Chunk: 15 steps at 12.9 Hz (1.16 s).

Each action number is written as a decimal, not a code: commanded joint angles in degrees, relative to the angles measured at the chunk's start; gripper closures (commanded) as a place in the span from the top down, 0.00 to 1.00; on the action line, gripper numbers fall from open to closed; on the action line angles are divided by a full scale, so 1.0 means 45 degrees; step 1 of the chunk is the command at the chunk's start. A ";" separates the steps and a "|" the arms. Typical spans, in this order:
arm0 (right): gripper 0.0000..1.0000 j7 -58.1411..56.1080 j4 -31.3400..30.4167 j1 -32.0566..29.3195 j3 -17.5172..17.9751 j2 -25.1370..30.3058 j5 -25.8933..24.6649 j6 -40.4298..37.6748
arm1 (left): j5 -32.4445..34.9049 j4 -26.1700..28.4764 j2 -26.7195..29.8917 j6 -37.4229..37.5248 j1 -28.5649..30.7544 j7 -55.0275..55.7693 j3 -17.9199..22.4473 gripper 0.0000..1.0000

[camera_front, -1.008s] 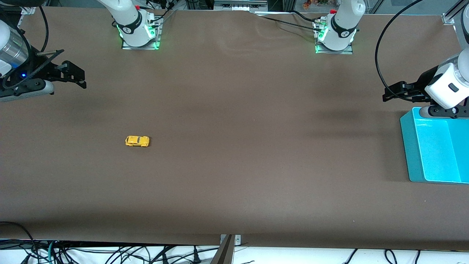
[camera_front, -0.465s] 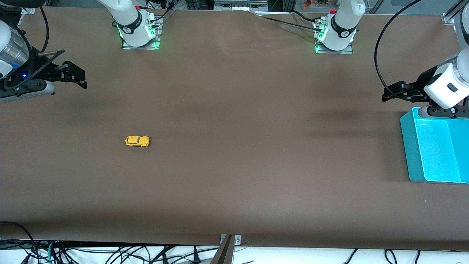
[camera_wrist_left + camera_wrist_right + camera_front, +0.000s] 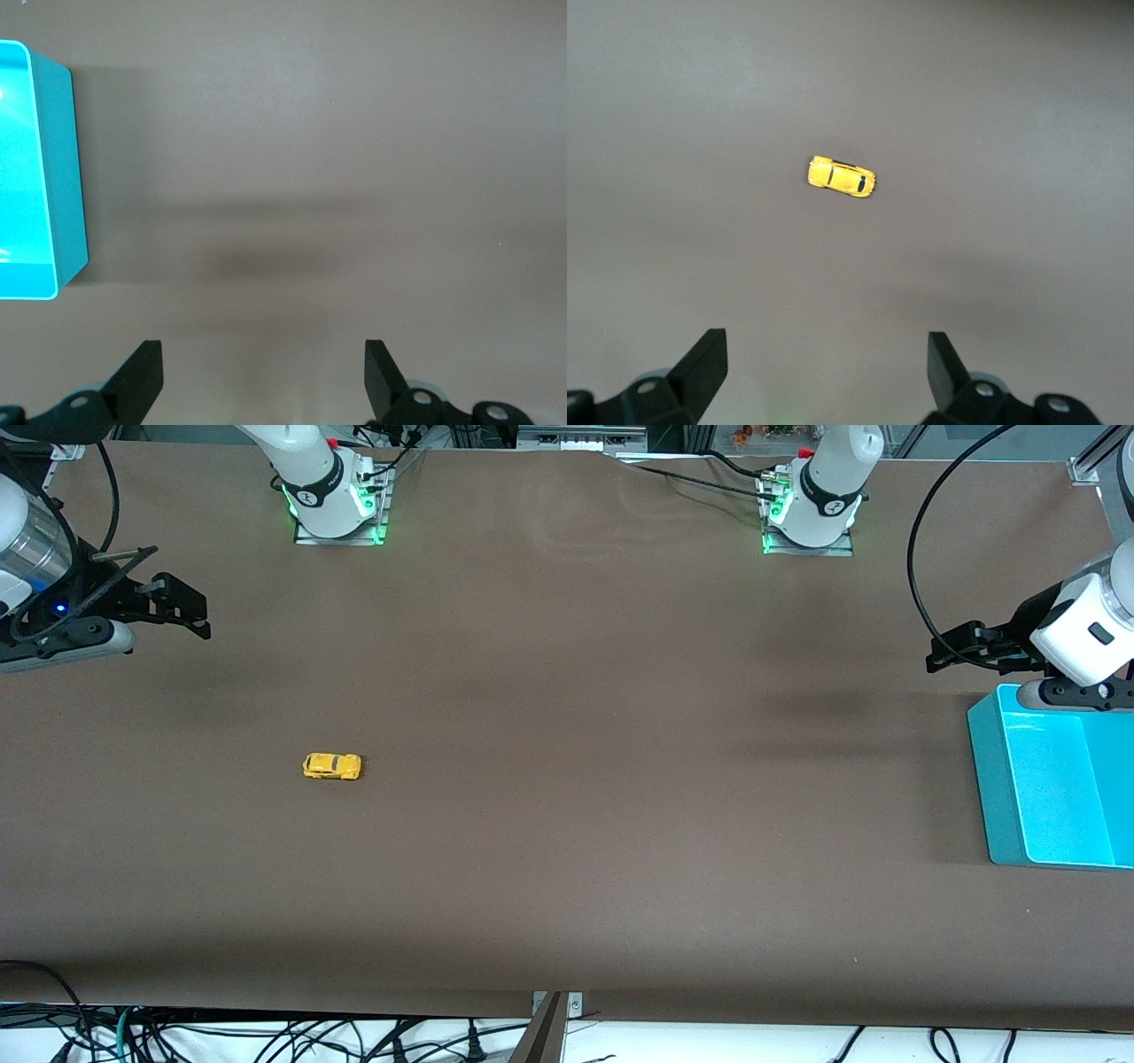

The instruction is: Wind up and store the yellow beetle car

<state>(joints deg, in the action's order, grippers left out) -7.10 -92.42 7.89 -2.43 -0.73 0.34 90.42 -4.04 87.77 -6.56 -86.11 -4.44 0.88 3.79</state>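
The yellow beetle car (image 3: 332,766) rests on its wheels on the brown table, toward the right arm's end; the right wrist view shows the car (image 3: 842,176) alone on the bare surface. My right gripper (image 3: 182,613) hangs open and empty in the air at that end of the table, well apart from the car. In the right wrist view the gripper (image 3: 827,365) has nothing between its fingers. My left gripper (image 3: 952,646) is open and empty, up in the air beside the turquoise bin (image 3: 1001,797); its wrist view shows the gripper (image 3: 263,372) over bare table.
The turquoise bin (image 3: 62,177) sits at the left arm's end of the table and holds nothing that I can see. Both arm bases (image 3: 332,496) stand along the table's edge farthest from the front camera. Cables hang below the nearest edge.
The left arm's wrist has shifted very slightly; the car, the bin and the right arm have not moved.
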 commanded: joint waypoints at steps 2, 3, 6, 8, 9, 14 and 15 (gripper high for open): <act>1.00 -0.0744 -0.0341 0.0043 0.0012 0.0182 0.0218 -0.0034 | 0.0156 -0.0403 -0.0221 0.0053 0.0029 -0.0234 -0.0021 1.00; 1.00 -0.0921 -0.0438 0.0043 0.0031 0.0143 0.0218 -0.0015 | 0.0156 -0.0403 -0.0221 0.0053 0.0029 -0.0234 -0.0021 1.00; 1.00 -0.1291 -0.0964 0.0043 0.0245 -0.0091 0.0179 0.0335 | 0.0156 -0.0403 -0.0221 0.0053 0.0028 -0.0234 -0.0021 1.00; 1.00 -0.2072 -0.1160 0.0043 0.0305 -0.0266 0.0101 0.0707 | 0.0156 -0.0403 -0.0221 0.0053 0.0048 -0.0234 -0.0021 1.00; 1.00 -0.2578 -0.1219 0.0043 0.0382 -0.0383 0.0043 0.0843 | 0.0156 -0.0403 -0.0221 0.0053 0.0048 -0.0234 -0.0021 1.00; 1.00 -0.7066 -0.2059 0.0043 0.0481 -0.1066 -0.0504 0.2677 | 0.0156 -0.0403 -0.0299 0.0053 0.0048 -0.0234 -0.0021 1.00; 1.00 -0.7946 -0.2234 0.0043 0.0481 -0.1262 -0.0698 0.3067 | 0.0156 -0.0403 -0.0318 0.0053 0.0048 -0.0214 -0.0021 1.00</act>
<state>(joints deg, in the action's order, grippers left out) -35.97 -100.74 8.14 -0.60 -5.68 -1.16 101.20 -4.04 87.69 -6.85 -86.24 -4.43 0.88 3.79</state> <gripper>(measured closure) 0.000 0.000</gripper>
